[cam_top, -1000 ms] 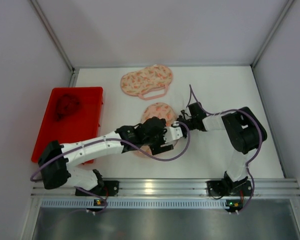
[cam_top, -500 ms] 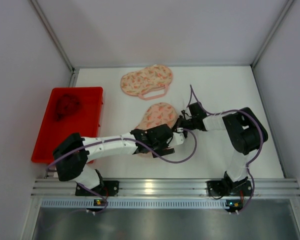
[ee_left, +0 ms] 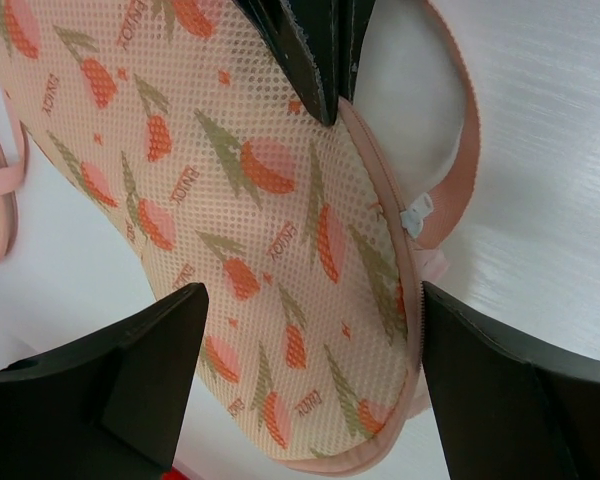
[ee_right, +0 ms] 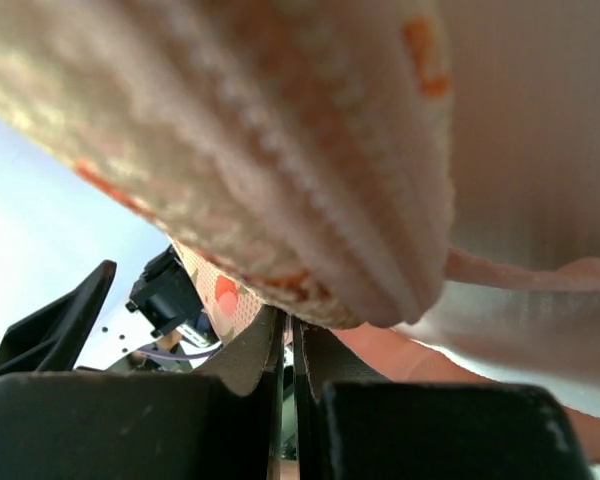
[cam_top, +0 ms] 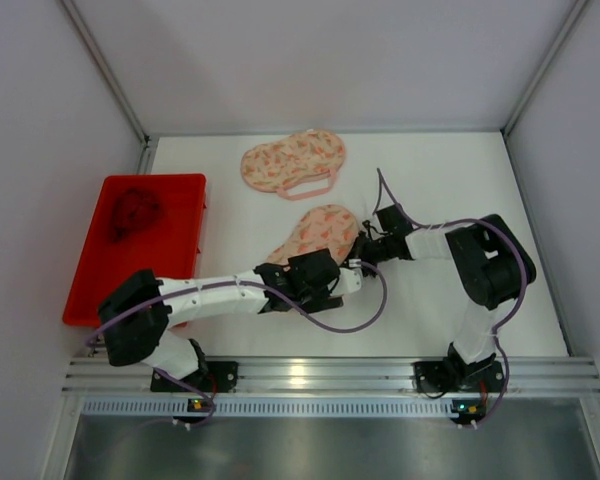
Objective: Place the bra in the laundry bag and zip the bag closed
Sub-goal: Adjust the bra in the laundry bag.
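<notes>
**Left gripper.** The left gripper (ee_left: 310,300) hovers over the peach mesh laundry bag printed with orange and green motifs (ee_left: 250,200). Its fingers (ee_left: 130,370) stand wide apart, one on each side of the bag's lower lobe. Nothing is held between them.

**Right gripper.** The right gripper (cam_top: 363,250) reaches in from the right side of the flat white table (cam_top: 460,180). Its fingers (ee_right: 265,355) are pressed together and clamped on the right-hand edge of the laundry bag. In the left wrist view the same two dark fingers (ee_left: 310,60) meet on the bag's pink-bound rim.

**Laundry bag.** The laundry bag lies near the middle of the table, between the two grippers. A small white zipper pull (ee_left: 417,213) sits on the rim, just beside a pink fabric strap loop (ee_left: 468,130). The frames do not show whether the zipper is open or closed.

**Bra.** The dark red crumpled bra (cam_top: 132,212) lies in the far half of the rectangular red plastic tray (cam_top: 170,250). The tray stands at the left edge of the table. The bra is well apart from the laundry bag and from both grippers.

**Other item.** A second peach patterned two-lobed pouch (cam_top: 292,162) lies flat towards the far side of the table. It is apart from the laundry bag.
</notes>
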You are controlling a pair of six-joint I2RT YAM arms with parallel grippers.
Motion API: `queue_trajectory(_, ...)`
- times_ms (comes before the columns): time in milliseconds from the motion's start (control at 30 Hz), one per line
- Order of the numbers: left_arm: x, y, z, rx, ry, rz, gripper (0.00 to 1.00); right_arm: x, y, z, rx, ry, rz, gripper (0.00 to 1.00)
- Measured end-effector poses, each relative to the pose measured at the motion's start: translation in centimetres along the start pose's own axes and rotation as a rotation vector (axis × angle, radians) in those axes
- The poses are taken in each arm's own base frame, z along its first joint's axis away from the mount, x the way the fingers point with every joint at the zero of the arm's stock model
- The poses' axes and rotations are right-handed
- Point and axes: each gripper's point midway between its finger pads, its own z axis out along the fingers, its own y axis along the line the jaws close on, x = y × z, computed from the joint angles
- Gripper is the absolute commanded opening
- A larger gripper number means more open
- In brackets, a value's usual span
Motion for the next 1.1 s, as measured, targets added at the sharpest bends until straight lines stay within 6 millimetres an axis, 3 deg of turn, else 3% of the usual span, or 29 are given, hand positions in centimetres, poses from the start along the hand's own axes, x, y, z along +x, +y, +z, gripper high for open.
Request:
queue_trajectory(333, 1.9, 0.5, 1.3, -0.087, -0.035, 0.114, 0.88, -0.2, 0.2, -0.1, 0.005, 0.001, -0.066, 0.0)
queue_trajectory(633, 1.3, 2.8, -1.0, -0.152, -0.111, 0.106, 0.88, -0.3, 0.3, -0.3, 0.015, 0.005, -0.103, 0.0)
queue_trajectory(833, 1.2, 2.9, -1.1, -0.15, -0.117, 0.127, 0.88, -0.3, 0.3, -0.4, 0.018, 0.007, -0.114, 0.0)
queue_trajectory(1100, 1.6, 1.7, 1.8, -0.121, -0.083, 0.149, 0.88, -0.4, 0.5, -0.5, 0.008, 0.011, -0.112, 0.0)
